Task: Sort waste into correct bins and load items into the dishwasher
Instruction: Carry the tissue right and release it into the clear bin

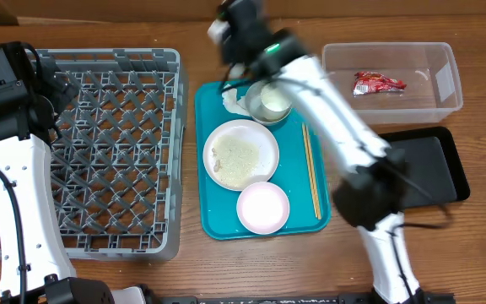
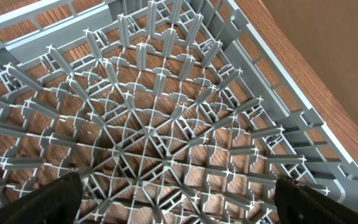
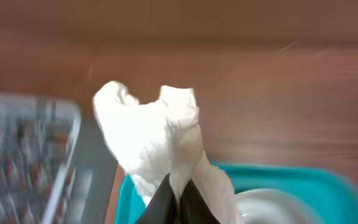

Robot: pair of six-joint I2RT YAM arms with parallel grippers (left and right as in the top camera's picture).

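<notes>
- At the far left corner of the teal tray, the right hand has its dark fingers pinched tight together on the lower folds of the crumpled white napkin. The wrist view is blurred, so I cannot tell whether the napkin is clear of the tray.
- From overhead, the napkin shows as a white blur beyond the grey-green bowl, partly under the right arm's wrist.
- Near of that bowl on the tray, the large white plate carries a patch of pale crumbs.
- The small pinkish-white bowl sits at the tray's near end, just beside the plate.
- The chopsticks lie lengthwise along the tray's right side.
- On the far right of the bench, the clear tub holds the red wrapper.
- The black tray lies just near of the tub, with the right arm crossing its left part.
- On the left of the bench stands the grey dish rack. The left hand hovers over its lattice floor with its fingers spread wide at the picture's two bottom corners, gripping nothing.
</notes>
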